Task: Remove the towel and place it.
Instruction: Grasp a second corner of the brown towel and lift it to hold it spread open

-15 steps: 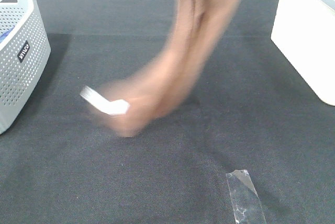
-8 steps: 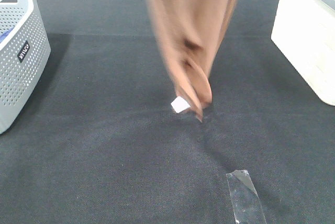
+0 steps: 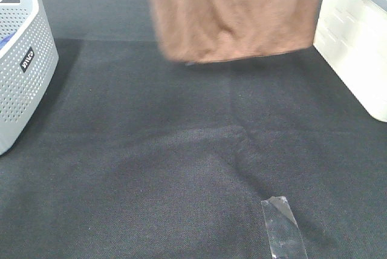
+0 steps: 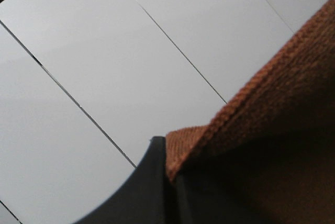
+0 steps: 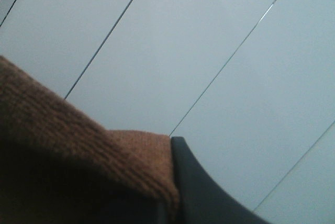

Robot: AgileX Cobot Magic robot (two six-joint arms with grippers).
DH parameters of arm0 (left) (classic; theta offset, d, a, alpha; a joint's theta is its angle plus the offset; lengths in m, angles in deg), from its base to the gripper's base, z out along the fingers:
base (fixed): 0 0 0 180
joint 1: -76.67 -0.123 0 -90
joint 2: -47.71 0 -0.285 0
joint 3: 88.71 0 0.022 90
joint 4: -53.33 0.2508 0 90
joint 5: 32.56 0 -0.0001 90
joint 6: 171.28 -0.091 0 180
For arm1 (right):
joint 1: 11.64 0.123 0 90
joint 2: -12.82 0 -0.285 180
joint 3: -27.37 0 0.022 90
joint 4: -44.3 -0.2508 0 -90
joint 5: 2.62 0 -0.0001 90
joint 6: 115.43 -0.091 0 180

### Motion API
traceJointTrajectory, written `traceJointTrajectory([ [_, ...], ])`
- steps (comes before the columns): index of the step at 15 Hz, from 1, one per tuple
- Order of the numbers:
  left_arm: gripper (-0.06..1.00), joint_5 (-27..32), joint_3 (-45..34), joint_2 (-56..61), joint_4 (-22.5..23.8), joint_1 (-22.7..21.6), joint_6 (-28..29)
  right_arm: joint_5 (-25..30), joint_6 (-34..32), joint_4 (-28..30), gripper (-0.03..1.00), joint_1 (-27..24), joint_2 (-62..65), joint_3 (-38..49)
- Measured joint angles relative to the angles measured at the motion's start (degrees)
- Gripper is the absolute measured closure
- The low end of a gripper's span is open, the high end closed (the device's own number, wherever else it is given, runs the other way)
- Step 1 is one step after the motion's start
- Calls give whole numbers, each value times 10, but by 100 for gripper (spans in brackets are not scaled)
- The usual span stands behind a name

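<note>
The large brown plush towel (image 3: 233,14) hangs spread in mid-air, well to the right of the white perforated plastic basket (image 3: 24,59). The left gripper (image 4: 168,174) and right gripper (image 5: 171,182) each pinch its upper edge. If 1 thin pinch slips, the cloth would probably drop crumpled instead of landing flat.

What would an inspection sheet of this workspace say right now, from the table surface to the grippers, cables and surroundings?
Surface: dark fabric mat, slightly creased near the middle.
Job's things: brown towel hangs spread wide over the far end of the mat.
Clutter: grey perforated basket on the left, a bit of blue showing inside; white box on the right; strip of clear tape near the front.
Grippers: left gripper and right gripper each shut on a towel edge; neither shows in the high view.
Cables: nothing seen.
Surroundings: white panels with thin seams behind the grippers.
</note>
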Motion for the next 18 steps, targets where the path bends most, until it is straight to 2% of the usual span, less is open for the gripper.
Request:
traceJointTrajectory([
  [2, 94, -34, 0, -7, 0, -15, 20, -19, 22, 1, 97, 0, -16, 0],
  [4, 94, -81, 0, -26, 0, -34, 45, -64, 46, 2, 97, 0, -46, 0],
  [9, 94, -144, 1, -68, 0, -70, 51, -167, 46, -2, 97, 0, -100, 0],
  [10, 94, -188, 1, -89, -10, -85, 51, -197, 46, -3, 97, 0, -121, 0],
  [12, 94, -217, 16, -120, -19, -91, 51, -234, 46, -4, 97, 0, -143, 0],
  [15, 94, -222, 125, -189, -20, -91, 51, -288, 46, -17, 97, -9, -170, 0],
  [18, 94, -217, 233, -249, -21, -91, 51, -315, 46, -26, 97, -25, -180, 0],
])
